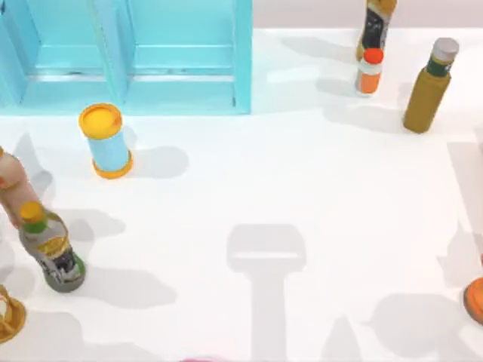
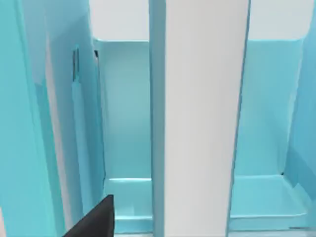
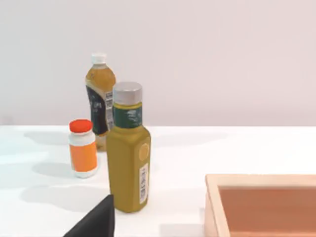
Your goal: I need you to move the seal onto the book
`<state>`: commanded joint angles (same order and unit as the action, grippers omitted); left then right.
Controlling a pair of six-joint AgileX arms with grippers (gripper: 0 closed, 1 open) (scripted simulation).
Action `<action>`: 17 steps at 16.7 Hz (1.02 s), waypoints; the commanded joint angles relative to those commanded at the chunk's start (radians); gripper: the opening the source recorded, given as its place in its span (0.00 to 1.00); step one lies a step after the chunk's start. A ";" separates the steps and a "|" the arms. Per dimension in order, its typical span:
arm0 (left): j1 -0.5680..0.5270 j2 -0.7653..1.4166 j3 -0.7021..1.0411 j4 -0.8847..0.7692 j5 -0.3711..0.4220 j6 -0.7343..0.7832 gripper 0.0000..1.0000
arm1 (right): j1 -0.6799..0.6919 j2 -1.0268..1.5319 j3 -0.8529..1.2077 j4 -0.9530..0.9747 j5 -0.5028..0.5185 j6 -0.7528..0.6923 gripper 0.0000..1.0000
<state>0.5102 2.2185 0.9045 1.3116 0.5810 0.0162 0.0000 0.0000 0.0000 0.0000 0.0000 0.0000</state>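
Observation:
The seal is out of view, and so is the book. A dark part of my left gripper (image 2: 96, 222) sits at the edge of the left wrist view, facing the light-blue cabinet (image 2: 123, 148) and a white upright panel (image 2: 202, 118) close in front. A dark part of my right gripper (image 3: 96, 222) sits at the edge of the right wrist view, close to an olive bottle (image 3: 129, 158).
The light-blue cabinet (image 1: 128, 56) stands at the back left. In front of it is a blue can with a yellow lid (image 1: 107, 141). Bottles (image 1: 51, 247) crowd the left edge. At the back right stand an orange-capped bottle (image 1: 369, 72), the olive bottle (image 1: 428, 87) and a dark-labelled bottle (image 1: 375, 26). A wooden tray (image 3: 261, 182) lies near the right gripper.

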 joint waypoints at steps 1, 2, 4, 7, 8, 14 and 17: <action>0.009 0.038 0.015 0.022 0.010 0.000 1.00 | 0.000 0.000 0.000 0.000 0.000 0.000 1.00; 0.015 0.066 0.027 0.039 0.017 0.000 1.00 | 0.000 0.000 0.000 0.000 0.000 0.000 1.00; 0.022 0.096 0.039 0.057 0.025 0.001 1.00 | 0.000 0.000 0.000 0.000 0.000 0.000 1.00; 0.022 0.096 0.039 0.057 0.025 0.001 1.00 | 0.000 0.000 0.000 0.000 0.000 0.000 1.00; 0.022 0.096 0.039 0.057 0.025 0.001 1.00 | 0.000 0.000 0.000 0.000 0.000 0.000 1.00; -0.009 0.144 0.146 -0.003 -0.006 0.001 1.00 | 0.000 0.000 0.000 0.000 0.000 0.000 1.00; -0.045 0.203 0.287 -0.082 -0.041 -0.001 1.00 | 0.000 0.000 0.000 0.000 0.000 0.000 1.00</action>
<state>0.4650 2.4216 1.1917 1.2296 0.5396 0.0151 0.0000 0.0000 0.0000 0.0000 0.0000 0.0000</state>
